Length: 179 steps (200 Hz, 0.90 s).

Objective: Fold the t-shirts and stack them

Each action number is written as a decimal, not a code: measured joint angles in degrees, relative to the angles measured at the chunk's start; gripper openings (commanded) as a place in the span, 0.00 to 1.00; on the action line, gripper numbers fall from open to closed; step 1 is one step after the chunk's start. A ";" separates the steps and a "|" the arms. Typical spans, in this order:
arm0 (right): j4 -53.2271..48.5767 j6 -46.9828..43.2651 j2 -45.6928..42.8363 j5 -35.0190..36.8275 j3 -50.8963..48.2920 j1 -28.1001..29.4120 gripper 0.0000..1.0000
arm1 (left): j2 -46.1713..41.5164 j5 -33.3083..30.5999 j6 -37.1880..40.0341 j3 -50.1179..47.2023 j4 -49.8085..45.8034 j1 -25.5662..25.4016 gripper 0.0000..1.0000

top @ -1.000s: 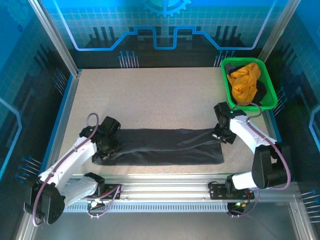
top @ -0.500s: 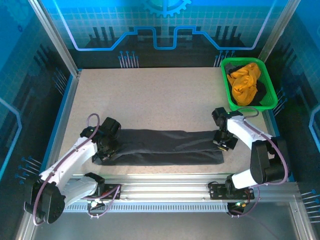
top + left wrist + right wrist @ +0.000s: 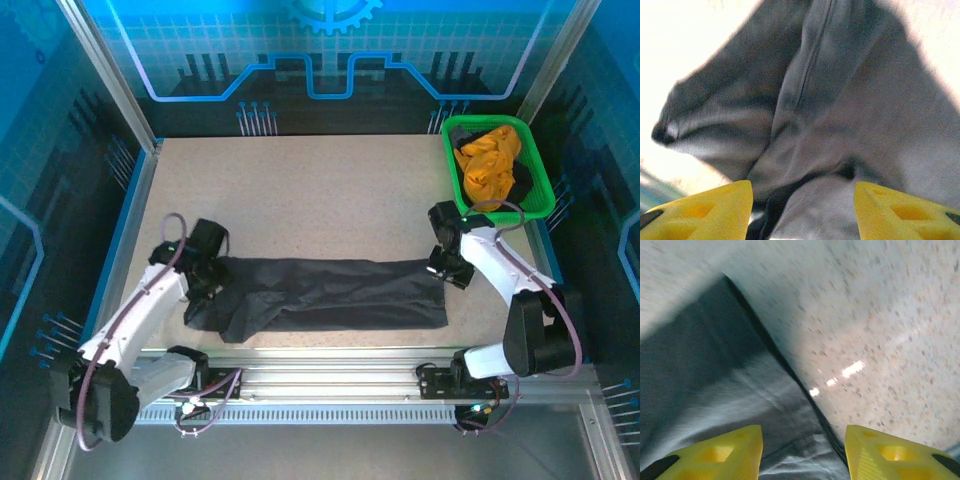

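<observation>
Both left fingers (image 3: 700, 210) and right fingers (image 3: 715, 452) parted above black t-shirt (image 3: 330, 292), orange t-shirt (image 3: 488, 165) in green basket (image 3: 486, 120)

Speckled beige table (image 3: 300, 190), boxed in by blue circuit-patterned walls (image 3: 330, 60) from 9 through 12 to 3 o'clock; aluminium rail (image 3: 330, 380) at 6 o'clock; bright, even light.

black t-shirt (image 3: 340, 295) | orange t-shirt (image 3: 490, 165) | green basket (image 3: 486, 120) | speckled beige table (image 3: 300, 200)

top cam overhead fr near edge; wrist cams close-up, same black t-shirt (image 3: 330, 295)
</observation>
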 measured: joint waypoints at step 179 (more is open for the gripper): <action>5.01 -9.75 20.74 -6.78 9.73 -5.64 0.44 | 25.79 7.39 16.98 5.66 18.18 15.74 0.46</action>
